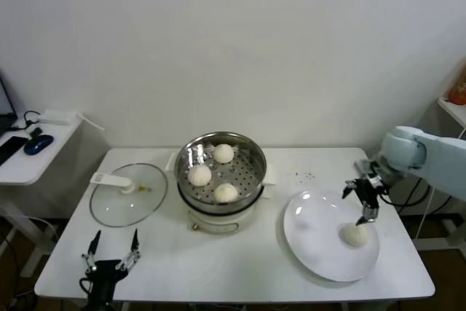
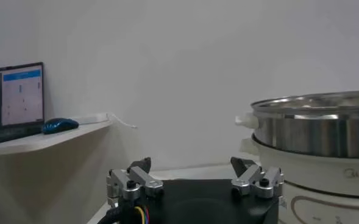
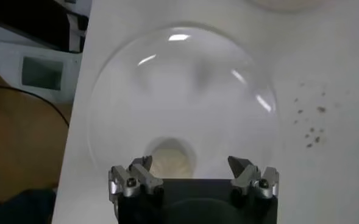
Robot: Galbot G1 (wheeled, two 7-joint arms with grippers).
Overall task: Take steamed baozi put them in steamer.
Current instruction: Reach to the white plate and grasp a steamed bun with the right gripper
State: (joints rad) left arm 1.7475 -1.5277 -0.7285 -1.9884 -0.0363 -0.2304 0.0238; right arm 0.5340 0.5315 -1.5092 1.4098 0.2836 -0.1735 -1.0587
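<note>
The shiny steel steamer point(image 1: 247, 154) stands on a white pot base at the table's middle and holds three off-white baozi point(image 1: 223, 153). It also shows in the left wrist view point(image 2: 316, 125). A fourth baozi point(image 1: 355, 235) lies on the round white plate point(image 1: 313, 242) at the right; it also shows in the right wrist view point(image 3: 170, 159). My right gripper point(image 1: 362, 202) is open and empty, hovering just above that baozi; its own view point(image 3: 191, 164) shows the bun below the jaws, nearer one finger. My left gripper point(image 1: 111, 246) is open and empty, parked at the front left edge.
A flat glass lid point(image 1: 129, 194) with a white handle lies left of the steamer. Dark crumbs point(image 1: 304, 176) dot the table behind the plate. A side desk point(image 1: 29, 154) with a blue mouse stands at the far left. A shelf stands at the far right.
</note>
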